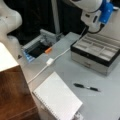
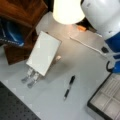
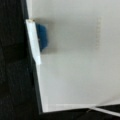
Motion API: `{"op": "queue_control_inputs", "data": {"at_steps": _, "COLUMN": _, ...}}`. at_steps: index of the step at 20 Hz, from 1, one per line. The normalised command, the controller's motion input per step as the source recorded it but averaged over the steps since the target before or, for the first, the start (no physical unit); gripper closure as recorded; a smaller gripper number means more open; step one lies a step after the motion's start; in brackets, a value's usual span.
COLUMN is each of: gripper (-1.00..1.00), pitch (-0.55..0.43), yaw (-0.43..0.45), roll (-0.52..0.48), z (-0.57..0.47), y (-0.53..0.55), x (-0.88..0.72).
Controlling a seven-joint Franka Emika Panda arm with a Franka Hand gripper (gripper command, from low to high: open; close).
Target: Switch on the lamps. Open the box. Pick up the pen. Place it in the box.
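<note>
In a front view the box (image 1: 96,51) sits open at 2 o'clock on the bench (image 1: 75,72), grey tray showing; the black pen (image 1: 86,87) lies at 5 o'clock, well apart. The arm hangs above the box.

In a front view the lamp (image 2: 68,10) glows cream-white at 12 o'clock.

The wrist view shows, perhaps, pale surface; I cannot tell the tool's opening.

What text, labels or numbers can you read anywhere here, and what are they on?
None readable.
Notepad: blank page, no writing.
Pen: no marking legible.
Open box: no label shown.
Lit lamp: plain shade.
The gripper is not in view.
</note>
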Motion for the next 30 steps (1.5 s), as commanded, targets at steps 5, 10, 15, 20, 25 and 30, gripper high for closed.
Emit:
{"op": "queue_control_inputs", "data": {"at_steps": 5, "gripper": -1.0, "pitch": 0.105, "yaw": 0.193, "roll": -0.345, "z": -0.07, "y": -0.41, "x": 0.07}}
{"op": "queue_control_inputs", "data": {"at_steps": 10, "gripper": -1.0, "pitch": 0.03, "yaw": 0.255, "roll": -0.618, "z": -0.07, "y": -0.29, "x": 0.12}}
{"op": "queue_control_inputs", "data": {"at_steps": 15, "gripper": -1.0, "pitch": -0.023, "yaw": 0.18, "roll": -0.629, "z": -0.12, "y": -0.33, "x": 0.2}}
{"op": "queue_control_inputs", "data": {"at_steps": 20, "gripper": -1.0, "pitch": -0.043, "yaw": 0.114, "roll": -0.524, "z": -0.22, "y": -0.3, "x": 0.21}}
{"op": "queue_control_inputs", "data": {"at_steps": 25, "gripper": -1.0, "pitch": -0.051, "yaw": 0.056, "roll": -0.342, "z": -0.22, "y": -0.2, "x": 0.15}}
{"op": "queue_control_inputs", "data": {"at_steps": 30, "gripper": -1.0, "pitch": -0.156, "yaw": 0.094, "roll": -0.393, "z": -0.14, "y": -0.15, "x": 0.08}}
